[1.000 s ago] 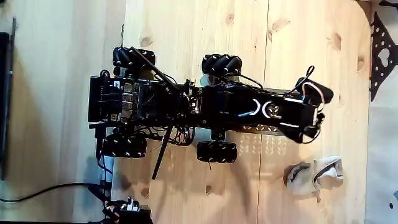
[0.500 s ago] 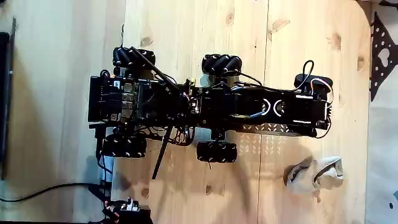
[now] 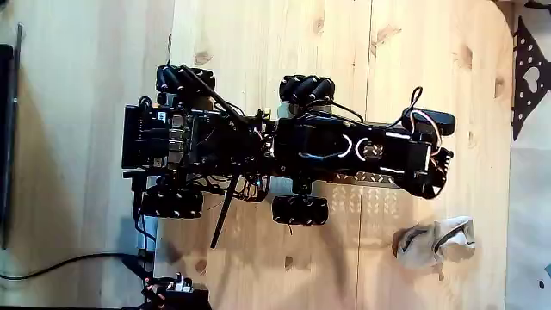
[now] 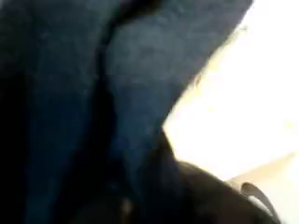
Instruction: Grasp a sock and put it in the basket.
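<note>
In the fixed view, seen from above, the wheeled robot [image 3: 207, 142] lies across the middle of the table [image 3: 258, 43], its arm [image 3: 362, 151] stretched out to the right. The claw [image 3: 437, 162] is at the arm's far end, near the table's right edge. It is shut, but black on black there, so I cannot tell whether it is holding something.

In the wrist view the sock [image 4: 84, 103] fills the left and middle as dark, folded cloth, very close to the lens and blurred. A pale, bright surface shows behind it at the upper right. A dark rounded shape sits at the lower right corner, too blurred to name. In the fixed view the sock cannot be picked out from the black arm.

A strip of the basket [image 3: 372, 178] shows as brown lattice just below the arm, between the lower front wheel [image 3: 300, 209] and the claw. Most of it is under the arm.

A cream sock [image 3: 435, 244] lies crumpled on the table below the claw, apart from it and near the lower right corner.

Above the robot the wood is bare up to the top edge. Below it there is open wood between the wheels and the cream sock. Left of the table, a black cable [image 3: 52, 263] runs along a paler surface.
</note>
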`<state>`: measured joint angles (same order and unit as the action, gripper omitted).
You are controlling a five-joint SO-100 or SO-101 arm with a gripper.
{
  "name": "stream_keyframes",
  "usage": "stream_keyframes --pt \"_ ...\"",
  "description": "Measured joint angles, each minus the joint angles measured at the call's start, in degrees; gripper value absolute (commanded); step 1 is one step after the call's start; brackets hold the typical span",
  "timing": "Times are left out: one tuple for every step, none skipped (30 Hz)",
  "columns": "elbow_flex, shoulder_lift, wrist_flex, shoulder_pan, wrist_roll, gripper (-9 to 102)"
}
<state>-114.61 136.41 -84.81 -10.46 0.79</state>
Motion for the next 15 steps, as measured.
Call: stream_keyframes --pt "0.0 -0.1 0.0 -0.3 0.0 4" --pt "0.0 -0.2 0.0 -0.5 0.0 6" --pt "-0.4 -0.2 0.0 -0.8 -0.1 8" --pt "-1.0 -0.2 0.0 -1.0 -0.7 9" --pt "-1.6 -0.2 0.0 -1.5 -1.1 9" --pt "-2.0 -0.2 0.0 -2.0 -1.5 9" --pt "-2.1 -0.2 -0.1 -2.6 -2.2 9" --pt "-2.4 -0.2 -0.2 -3.2 -2.7 9" --pt "-2.7 -0.2 -0.5 -3.7 -3.3 10" --pt "-2.8 -0.2 -0.5 -4.1 -3.6 10" --pt "-3.0 -0.2 -0.5 -4.4 -4.0 10" --pt "-3.0 -0.2 -0.5 -4.7 -4.1 10" --pt "-3.2 -0.2 -0.5 -4.9 -4.1 10" --pt "-3.3 -0.2 -0.5 -5.0 -4.1 10" --pt "-3.3 -0.2 -0.5 -5.1 -4.1 10"
